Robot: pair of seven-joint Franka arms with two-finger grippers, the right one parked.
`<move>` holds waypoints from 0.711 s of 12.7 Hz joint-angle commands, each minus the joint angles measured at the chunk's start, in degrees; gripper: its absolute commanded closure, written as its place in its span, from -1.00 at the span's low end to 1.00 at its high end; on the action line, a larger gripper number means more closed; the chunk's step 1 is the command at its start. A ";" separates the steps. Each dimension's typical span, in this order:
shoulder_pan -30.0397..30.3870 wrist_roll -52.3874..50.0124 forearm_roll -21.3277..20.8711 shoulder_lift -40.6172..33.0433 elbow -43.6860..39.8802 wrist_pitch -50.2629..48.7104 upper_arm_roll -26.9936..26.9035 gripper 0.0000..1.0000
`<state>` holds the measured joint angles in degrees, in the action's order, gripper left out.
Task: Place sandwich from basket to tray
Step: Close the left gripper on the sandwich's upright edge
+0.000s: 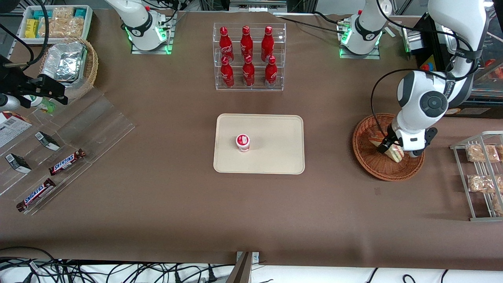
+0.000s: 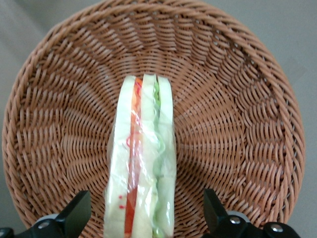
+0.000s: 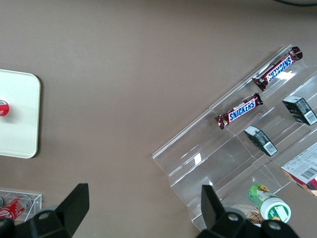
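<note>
One sandwich (image 2: 142, 163), a clear-wrapped wedge of pale bread with red and green filling, stands on edge in a round reddish-brown woven basket (image 1: 367, 161). This basket sits on a brown tabletop (image 1: 157, 188), toward the working arm's end and about midway between the near and far edges. The white arm's claw (image 1: 393, 148) is lowered into the basket. In the wrist view its two dark fingers (image 2: 74, 213) are spread wide, one on each side of the sandwich with a gap on both sides, so the claw is released and not gripping.

Near the middle of the tabletop lies a flat cream tray (image 1: 275, 129), well apart from the basket. A small white cup with a red lid (image 1: 243, 142) stands on it; the rest of the tray is bare. Farther from the camera, a clear rack holds six red bottles (image 1: 247, 55).

As a judgement, the task is at its start: the sandwich is still in the basket and not yet grasped. Left to do: close on it, lift it, carry it to the tray, and set it down beside the cup.
</note>
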<state>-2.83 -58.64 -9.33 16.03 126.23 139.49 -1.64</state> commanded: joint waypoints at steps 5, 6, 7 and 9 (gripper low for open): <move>0.90 -1.75 -3.24 -0.56 0.86 0.44 0.06 -1.00; 0.90 -1.66 -3.33 -0.47 0.77 0.44 -0.03 -1.00; 0.90 -1.66 -3.33 -0.30 0.77 0.52 -0.03 -1.00; 0.90 -1.83 -3.59 -0.04 0.77 0.61 -0.03 -1.00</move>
<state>-2.16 -59.28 -11.07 16.18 126.41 139.49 -1.75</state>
